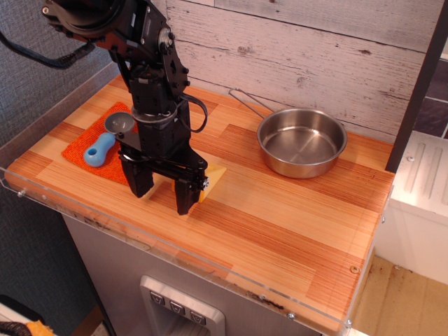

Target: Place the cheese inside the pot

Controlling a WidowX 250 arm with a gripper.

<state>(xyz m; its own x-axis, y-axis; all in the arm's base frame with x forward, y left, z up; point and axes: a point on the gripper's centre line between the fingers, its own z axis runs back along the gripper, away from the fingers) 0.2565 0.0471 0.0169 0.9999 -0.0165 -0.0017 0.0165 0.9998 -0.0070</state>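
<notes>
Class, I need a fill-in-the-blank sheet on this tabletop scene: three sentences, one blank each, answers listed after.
1. The round stainless-steel pot holds ____.
2. The small grey-and-blue scoop lies on an ____ cloth.
3. The black gripper has its two fingers open, one of them in front of the yellow ____ wedge.

Missing words: nothing; orange; cheese

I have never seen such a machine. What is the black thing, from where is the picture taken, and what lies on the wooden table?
The black thing is a robot arm ending in a gripper, a two-fingered claw. The camera looks down from above the front of the table. One of the open fingers stands in front of the cheese, a yellow toy wedge; nothing is lifted. To the right sits the pot, steel and empty. Behind the arm, an orange cloth carries a small blue scoop.
</notes>
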